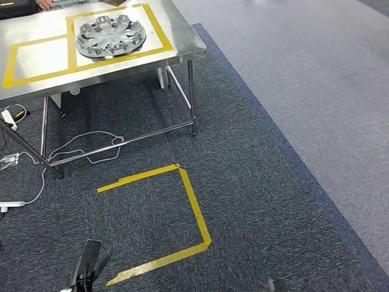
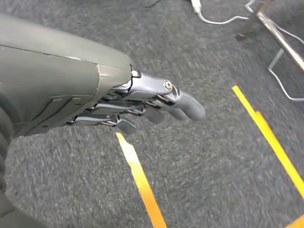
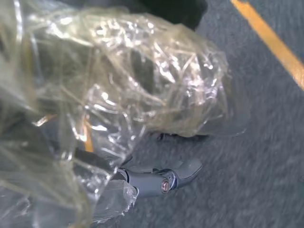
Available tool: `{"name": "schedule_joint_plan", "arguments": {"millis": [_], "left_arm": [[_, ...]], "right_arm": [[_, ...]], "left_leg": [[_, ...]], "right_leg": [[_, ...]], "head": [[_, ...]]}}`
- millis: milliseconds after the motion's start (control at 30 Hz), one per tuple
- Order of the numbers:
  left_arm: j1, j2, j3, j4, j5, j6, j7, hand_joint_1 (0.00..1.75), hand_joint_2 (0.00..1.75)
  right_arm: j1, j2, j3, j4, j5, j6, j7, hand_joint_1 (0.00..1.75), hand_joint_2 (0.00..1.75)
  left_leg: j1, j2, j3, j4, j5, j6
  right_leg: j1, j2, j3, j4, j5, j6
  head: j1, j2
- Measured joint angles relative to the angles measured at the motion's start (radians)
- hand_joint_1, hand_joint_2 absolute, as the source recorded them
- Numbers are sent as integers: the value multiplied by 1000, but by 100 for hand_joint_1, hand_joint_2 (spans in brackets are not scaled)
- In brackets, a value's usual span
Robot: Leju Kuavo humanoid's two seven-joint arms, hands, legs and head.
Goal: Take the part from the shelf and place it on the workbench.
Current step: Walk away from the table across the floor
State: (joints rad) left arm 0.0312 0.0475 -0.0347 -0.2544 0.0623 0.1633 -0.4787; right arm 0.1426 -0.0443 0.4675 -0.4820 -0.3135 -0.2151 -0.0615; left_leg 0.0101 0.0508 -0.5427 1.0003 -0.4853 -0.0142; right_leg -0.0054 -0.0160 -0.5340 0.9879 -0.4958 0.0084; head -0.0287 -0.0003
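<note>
A silver, spoked, wheel-cover-like part (image 1: 110, 35) lies flat on the steel workbench (image 1: 183, 42), inside a yellow-taped rectangle (image 1: 163, 36) near the table's right end. Below, white cables (image 1: 87, 143) trail across dark carpet beside a yellow tape outline (image 1: 195, 210) on the floor. The left hand (image 2: 157, 102) hangs over the carpet, fingers extended and slightly apart, holding nothing. The right hand (image 3: 161, 178) is largely wrapped in crinkled clear plastic (its grasp cannot be told).

Even, bright light was cast; glare was seen on the steel table (image 1: 27, 85), and the wrist views were blurred.
</note>
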Motion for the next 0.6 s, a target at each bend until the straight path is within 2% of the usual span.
{"name": "schedule_joint_plan", "arguments": {"millis": [67,133,167,200,233,267,333,367,400,467,500,533,600], "left_arm": [[-1,0,0,0,0,0,0,0,0],[1,0,0,1,0,1,0,0,0],[3,0,-1,1,0,1,0,0,0],[3,0,-1,1,0,2,0,0,0],[4,0,-1,1,0,2,0,0,0],[4,1,-1,2,0,1,0,0,0],[4,1,0,3,0,1,0,0,0],[4,2,-1,4,0,0,0,0,0],[3,2,-1,5,0,-1,0,0,0],[2,1,-1,7,0,-2,0,0,0],[2,0,-1,8,0,-2,0,0,0],[2,0,0,8,-1,-2,-1,0,0],[2,-1,0,8,-1,-2,-1,0,0]], "right_arm": [[-4,0,2,8,-2,4,-6,0,0],[-8,0,6,14,-2,6,-9,0,0],[-9,1,7,17,-3,7,-9,0,0],[-9,1,8,20,-3,7,-9,0,0],[-9,1,8,23,-3,8,-9,0,0],[-10,2,9,25,-4,9,-9,0,0],[-15,4,11,32,-9,14,-9,0,0],[-18,5,14,36,-11,17,-10,0,0],[-21,6,18,41,-14,20,-10,0,0],[-23,7,23,51,-18,25,-12,0,0],[-22,8,25,56,-20,26,-13,0,0],[-22,8,26,61,-22,27,-14,0,0],[-27,8,29,69,-29,30,-21,0,0]], "left_leg": [[2,-21,-29,71,-53,-8],[2,-37,-86,207,-124,-10],[2,-40,-108,260,-141,-9],[2,-41,-116,280,-138,-7],[2,-42,-105,259,-114,-4],[1,-46,-78,204,-77,0],[1,-72,-16,72,-15,10],[1,-83,3,29,-4,14],[0,-91,10,7,-4,16],[0,-83,10,-5,-5,21],[2,-77,10,-9,-2,26],[4,-71,11,-13,1,31],[5,-55,12,-17,4,37]], "right_leg": [[-3,9,-2,-3,6,-12],[-1,21,-7,-2,8,-18],[0,27,-8,-2,9,-19],[2,34,-9,-2,10,-20],[3,41,-8,-1,10,-20],[4,48,-7,-1,10,-20],[6,63,-8,2,11,-17],[7,70,-12,4,12,-13],[6,75,-19,6,15,-8],[4,84,-28,6,19,5],[4,79,-33,11,14,10],[4,68,-43,30,0,15],[3,40,-93,132,-57,24]], "head": [[-2,0],[-4,0],[-4,0],[-3,0],[-3,0],[-3,0],[-3,0],[-3,0],[-2,0],[-3,0],[-2,0],[1,0],[7,0]]}}
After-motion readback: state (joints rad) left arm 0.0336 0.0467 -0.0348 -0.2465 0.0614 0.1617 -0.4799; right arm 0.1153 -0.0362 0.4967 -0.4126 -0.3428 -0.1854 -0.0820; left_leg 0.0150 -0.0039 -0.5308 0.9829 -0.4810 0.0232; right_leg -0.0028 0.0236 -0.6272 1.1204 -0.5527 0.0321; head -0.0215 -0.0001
